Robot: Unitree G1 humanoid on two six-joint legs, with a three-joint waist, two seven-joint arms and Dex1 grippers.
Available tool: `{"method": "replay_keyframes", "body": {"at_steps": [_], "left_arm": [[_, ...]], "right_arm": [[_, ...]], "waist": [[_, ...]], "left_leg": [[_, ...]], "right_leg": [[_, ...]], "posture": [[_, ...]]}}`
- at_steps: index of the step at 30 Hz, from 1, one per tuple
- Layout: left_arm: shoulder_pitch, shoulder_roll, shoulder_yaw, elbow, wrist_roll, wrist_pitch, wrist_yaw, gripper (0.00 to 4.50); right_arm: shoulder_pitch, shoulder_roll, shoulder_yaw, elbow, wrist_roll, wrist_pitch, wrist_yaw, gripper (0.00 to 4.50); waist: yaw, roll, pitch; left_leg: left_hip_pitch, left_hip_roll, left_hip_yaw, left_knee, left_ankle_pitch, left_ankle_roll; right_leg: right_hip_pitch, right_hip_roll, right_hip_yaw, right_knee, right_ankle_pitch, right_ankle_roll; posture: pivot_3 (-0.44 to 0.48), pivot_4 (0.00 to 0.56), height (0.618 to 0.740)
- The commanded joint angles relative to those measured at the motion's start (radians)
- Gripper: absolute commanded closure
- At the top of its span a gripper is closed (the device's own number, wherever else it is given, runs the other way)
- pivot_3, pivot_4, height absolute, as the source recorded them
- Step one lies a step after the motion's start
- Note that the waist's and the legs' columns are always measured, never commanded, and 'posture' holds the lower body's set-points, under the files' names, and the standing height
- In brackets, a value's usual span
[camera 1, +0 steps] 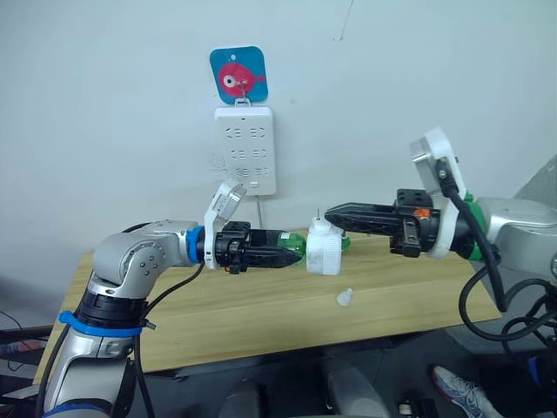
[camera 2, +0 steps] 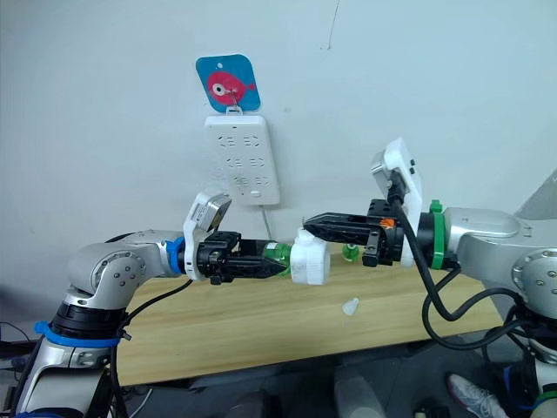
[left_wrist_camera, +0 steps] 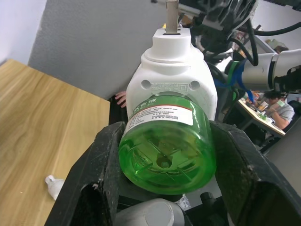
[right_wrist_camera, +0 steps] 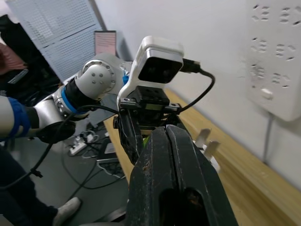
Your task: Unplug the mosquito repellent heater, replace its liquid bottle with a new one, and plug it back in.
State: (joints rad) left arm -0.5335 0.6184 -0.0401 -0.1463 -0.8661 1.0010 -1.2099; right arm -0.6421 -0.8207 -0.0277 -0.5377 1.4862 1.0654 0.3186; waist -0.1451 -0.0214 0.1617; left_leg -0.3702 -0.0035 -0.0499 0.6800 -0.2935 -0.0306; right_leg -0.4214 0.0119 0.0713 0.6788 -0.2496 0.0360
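Left gripper (camera 1: 291, 248): fingers clamped on green liquid bottle (left_wrist_camera: 165, 147), screwed into the mosquito repellent heater (camera 1: 324, 247), held in the air above the wooden table (camera 1: 244, 313). Right gripper (camera 1: 335, 213): fingers together, tips touching the heater at its 1 o'clock. Small white cap (camera 1: 345, 298): on table, 5 o'clock of heater. Power strip (camera 1: 247, 149): on wall, 11 o'clock. Risk: a slipping right gripper lets the heater turn with the bottle; once unthreaded, the heater may drop.
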Motion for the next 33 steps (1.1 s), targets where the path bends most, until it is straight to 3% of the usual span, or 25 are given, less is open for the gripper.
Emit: {"method": "replay_keyframes", "body": {"at_steps": [1,21,33], "left_arm": [[-0.025,-0.005,0.011,-0.042,-0.044,0.012,-0.007,2.11],[-0.045,0.002,0.055,-0.068,-0.186,0.142,0.011,2.11],[-0.015,0.011,0.042,-0.064,-0.171,0.127,0.028,2.13]], "right_arm": [[-0.019,0.009,0.007,0.009,-0.026,-0.002,0.005,4.50],[0.004,0.039,0.026,0.057,-0.075,0.050,0.070,4.50],[-0.003,0.049,0.003,0.060,-0.084,0.041,0.066,4.50]], "waist": [[0.001,0.000,0.000],[0.001,0.000,0.000],[0.001,0.000,0.000]], "left_leg": [[0.000,0.000,0.000,0.000,0.000,0.000],[0.000,0.000,-0.001,0.000,0.000,0.000],[0.000,0.000,-0.001,0.000,0.000,0.000]], "right_leg": [[0.000,0.000,0.000,0.000,0.000,0.000],[0.000,0.000,0.000,0.000,0.000,0.000],[0.000,0.000,0.000,0.000,0.000,0.000]], "posture": [[-0.195,0.120,0.740],[-0.178,0.124,0.740],[-0.181,0.122,0.740]]}}
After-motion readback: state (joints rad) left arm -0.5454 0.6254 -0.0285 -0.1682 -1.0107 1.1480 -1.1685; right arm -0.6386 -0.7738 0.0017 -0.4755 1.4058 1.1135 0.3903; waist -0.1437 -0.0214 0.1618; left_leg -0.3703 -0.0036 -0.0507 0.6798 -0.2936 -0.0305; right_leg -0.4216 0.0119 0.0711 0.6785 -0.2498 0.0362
